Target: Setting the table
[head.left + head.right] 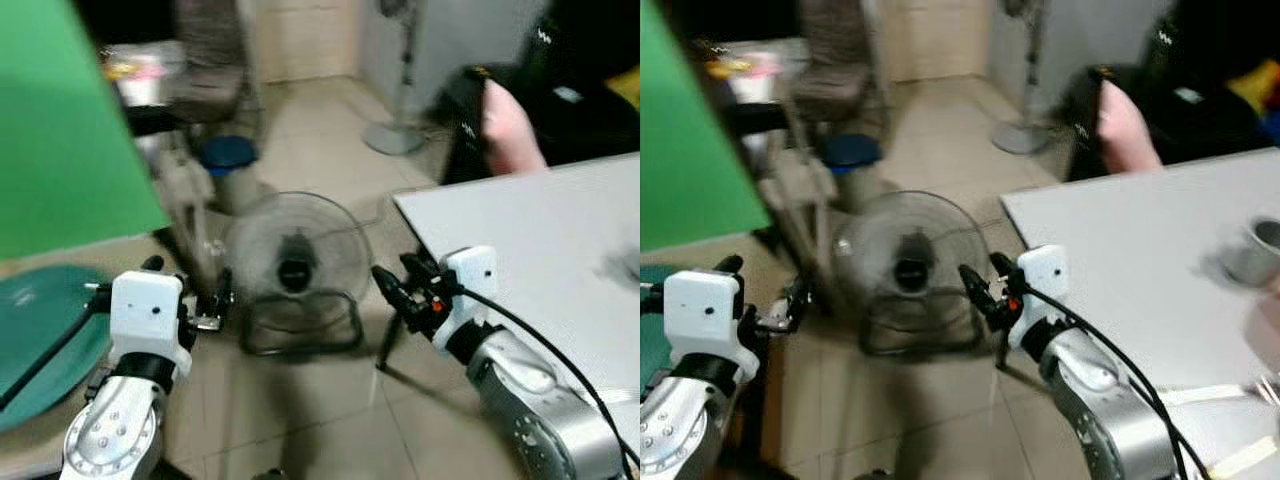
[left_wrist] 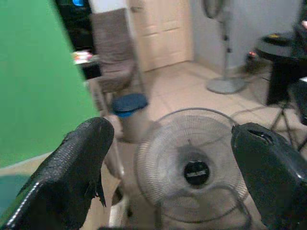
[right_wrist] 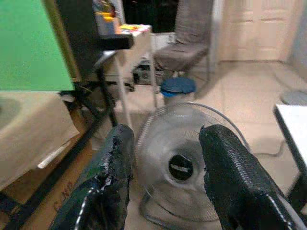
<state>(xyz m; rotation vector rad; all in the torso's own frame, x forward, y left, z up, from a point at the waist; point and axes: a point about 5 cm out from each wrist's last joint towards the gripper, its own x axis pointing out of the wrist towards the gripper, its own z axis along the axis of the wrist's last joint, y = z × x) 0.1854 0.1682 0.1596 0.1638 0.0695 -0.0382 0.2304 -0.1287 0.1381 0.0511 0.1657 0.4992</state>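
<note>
A metal cup (image 1: 1262, 250) stands on the white worktop (image 1: 1140, 250) toward its far right, seen in the right eye view; the left eye view has just a dark smudge at that spot. The cup is well apart from the right hand (image 1: 975, 285), which hangs off the worktop's left corner over the tiled floor (image 1: 320, 400). Its two fingers stand apart with nothing between them, as the right wrist view shows (image 3: 165, 177). The left hand (image 2: 177, 177) is likewise spread wide and empty, held low near a teal plate (image 1: 40, 330) on a tan surface at the robot's left. Between the two hands a floor fan (image 1: 295, 270) sits on the tiles, facing the robot. A person's arm (image 1: 510, 130) rests at the worktop's far edge. A green board (image 1: 60, 130) closes off the left; beyond the fan are a blue-lidded bin (image 2: 130, 112), a chair (image 3: 184, 43) and a standing fan (image 1: 397, 90), with open floor between.
</note>
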